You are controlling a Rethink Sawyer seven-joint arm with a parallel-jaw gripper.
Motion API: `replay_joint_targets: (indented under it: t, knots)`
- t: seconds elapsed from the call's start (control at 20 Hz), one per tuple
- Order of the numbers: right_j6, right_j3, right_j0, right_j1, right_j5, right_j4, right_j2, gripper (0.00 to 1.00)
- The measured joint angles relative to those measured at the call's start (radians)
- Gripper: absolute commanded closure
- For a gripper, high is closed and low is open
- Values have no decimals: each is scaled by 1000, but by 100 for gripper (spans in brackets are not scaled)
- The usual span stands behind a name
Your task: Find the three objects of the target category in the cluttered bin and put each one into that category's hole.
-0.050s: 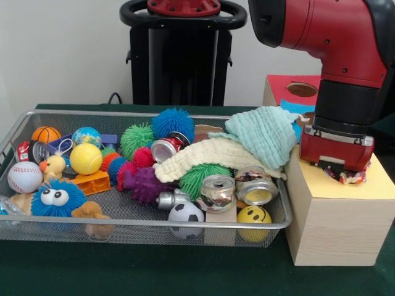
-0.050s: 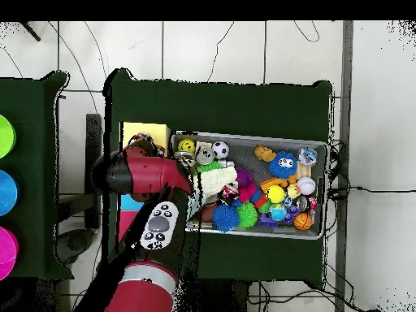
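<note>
Gripper (image 1: 345,172) hovers low over the wooden box's (image 1: 333,228) yellow top, right of the wire bin (image 1: 142,225). Something multicoloured shows beneath it. Whether the gripper is open or closed cannot be told.

Red and black arm (image 1: 333,68) showing against a pale wall. Wire bin (image 1: 148,231) gleaming silver on a dark green table (image 1: 123,271). Inside: yellow tennis ball (image 1: 86,158), white baseball (image 1: 24,177) carrying red stitching, black-and-white football (image 1: 186,214), yellow smiley ball (image 1: 254,216), blue fuzzy toy (image 1: 58,197) with white eyes, purple spiky toy (image 1: 145,184), mint cloth (image 1: 262,135), cream cloth (image 1: 210,157). Wooden box (image 1: 339,228) wearing yellow and red top panels.
</note>
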Motion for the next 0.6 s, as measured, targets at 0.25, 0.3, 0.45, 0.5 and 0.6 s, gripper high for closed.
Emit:
replay_joint_targets:
  t: [0.25,0.3,0.45,0.5,0.6]
  knots:
    - [0,-4,4,3,0,0,-7,100]
    - [0,-4,3,3,1,0,-6,100]
    - [0,-2,-1,1,1,0,-2,100]
    - [0,-1,-5,-1,1,-1,3,100]
    - [0,-1,-17,-7,1,0,23,0]
